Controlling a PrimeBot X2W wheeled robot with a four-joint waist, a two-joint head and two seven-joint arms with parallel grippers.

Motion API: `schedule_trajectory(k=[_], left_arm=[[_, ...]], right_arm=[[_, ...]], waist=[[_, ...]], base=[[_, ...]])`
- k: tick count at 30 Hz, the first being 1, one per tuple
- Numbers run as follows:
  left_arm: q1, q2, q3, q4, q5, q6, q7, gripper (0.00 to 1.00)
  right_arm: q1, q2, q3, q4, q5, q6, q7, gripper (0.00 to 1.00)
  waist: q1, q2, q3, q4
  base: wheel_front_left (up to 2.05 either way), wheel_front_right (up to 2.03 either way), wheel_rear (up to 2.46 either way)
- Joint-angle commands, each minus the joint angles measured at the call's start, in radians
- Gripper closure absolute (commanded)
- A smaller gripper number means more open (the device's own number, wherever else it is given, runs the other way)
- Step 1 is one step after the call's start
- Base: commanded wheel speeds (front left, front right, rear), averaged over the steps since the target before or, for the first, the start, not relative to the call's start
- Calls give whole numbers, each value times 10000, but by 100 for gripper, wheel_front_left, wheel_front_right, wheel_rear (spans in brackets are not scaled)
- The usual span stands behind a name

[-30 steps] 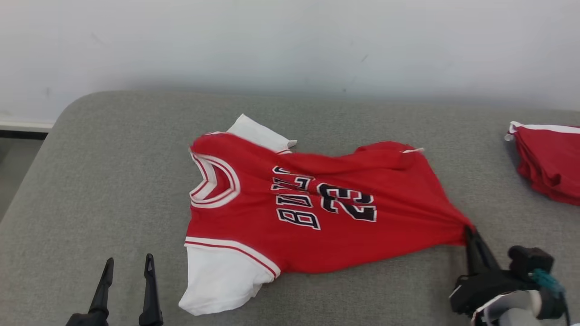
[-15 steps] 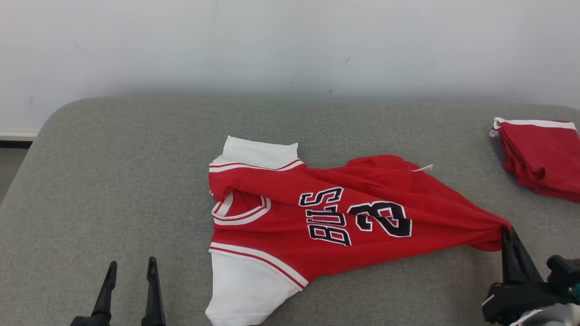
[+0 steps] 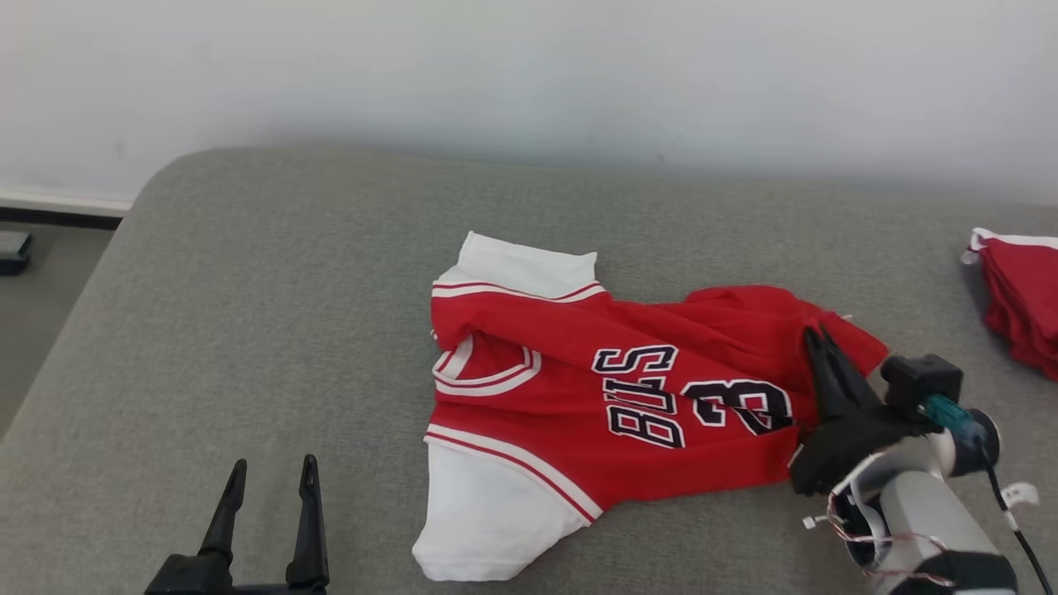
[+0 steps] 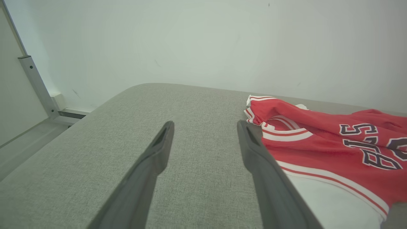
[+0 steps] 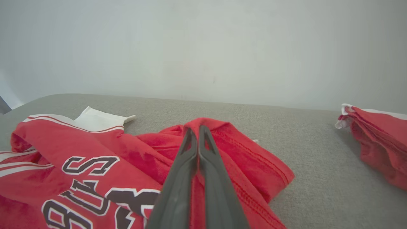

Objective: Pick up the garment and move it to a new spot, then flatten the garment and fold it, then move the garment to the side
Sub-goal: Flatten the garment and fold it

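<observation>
Item 1, garment (image 3: 579, 397): red jersey with white sleeves and black-and-white lettering (image 3: 645, 397). It lies about mid-way across the grey upholstered surface (image 3: 248, 289), neck opening towards the robot's left, hem towards its right. The nearer white sleeve (image 3: 488, 521) is spread flat at the front edge. The farther white sleeve (image 3: 521, 264) lies flat behind the shoulder. The body is rumpled, with the hem end bunched and raised into a fold.

Item 2, right gripper (image 3: 814, 332): both fingers pressed together, pinching the raised red hem. In the right wrist view the cloth peaks at the tips (image 5: 197, 127) and red fabric shows between the fingers lower down.

Item 3, left gripper (image 3: 274, 463): fingers spread wide, holding nothing. It sits at the lower left over bare grey fabric. In the left wrist view (image 4: 205, 124) its right-hand finger stands just beside the jersey's collar. The finger does not touch the collar.

Item 4, second red cloth pile (image 3: 1025, 297): folded, white-trimmed, at the far right of the surface, well apart from the jersey.

Item 5, pale wall (image 3: 529, 66): behind the surface
</observation>
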Motion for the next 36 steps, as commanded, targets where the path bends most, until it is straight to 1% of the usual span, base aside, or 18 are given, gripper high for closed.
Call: schedule_trajectory(k=[1, 5, 6, 7, 11, 14, 17, 21, 27, 32, 36], left_arm=[[-96, -24, -18, 58, -10, -25, -31, 0], [-193, -29, -147, 158, -63, -22, -30, 0], [-197, -29, -176, 172, -94, -11, -31, 0], [-196, -31, -212, 188, -112, -1, -31, 0], [-93, -32, -205, 198, -184, 73, -31, 0], [57, -31, -106, 160, -212, 132, -31, 0], [125, -29, -30, 128, -167, 146, -30, 0], [195, -28, 127, 76, -75, 115, -31, 0], [410, -30, 402, -77, 37, 97, -31, 0], [549, -27, 600, -164, 103, 82, -31, 0], [610, -32, 592, -227, 102, 112, -31, 0]], right_arm=[[-219, 28, 87, 285, -92, -26, -64, 100], [-1048, -139, 167, 1819, -239, -26, -176, 100], [-1197, -156, 151, 2152, -297, -26, -225, 64], [-1340, -155, 141, 2432, -331, -26, -291, 0], [-1639, -114, 272, 2989, -358, -26, -472, 0], [-1563, -120, 375, 2777, -258, -26, -518, 0], [-1174, -162, 375, 1916, -160, -26, -520, 0], [-351, -274, 222, 423, 21, -26, -526, 0], [1093, -362, -232, -1428, 87, -26, -528, 0], [2144, -321, -682, -2384, 42, -27, -526, 0], [2730, -244, -883, -2727, 15, -27, -526, 0]], waist=[[0, -1, 107, 280], [0, -1, 138, 561], [0, -1, 135, 606], [0, -1, 127, 650], [0, -1, 88, 627], [0, -1, 10, 436], [0, -1, -85, 217], [0, -1, -286, -89], [0, -1, -538, -533], [0, -1, -649, -787], [0, -1, -676, -867]], base=[[0, 0, 0], [0, 0, 0], [0, 0, 0], [0, 0, 0], [0, 0, 0], [0, 0, 0], [0, 0, 0], [0, 0, 0], [0, 0, 0], [0, 0, 0], [0, 0, 0]])
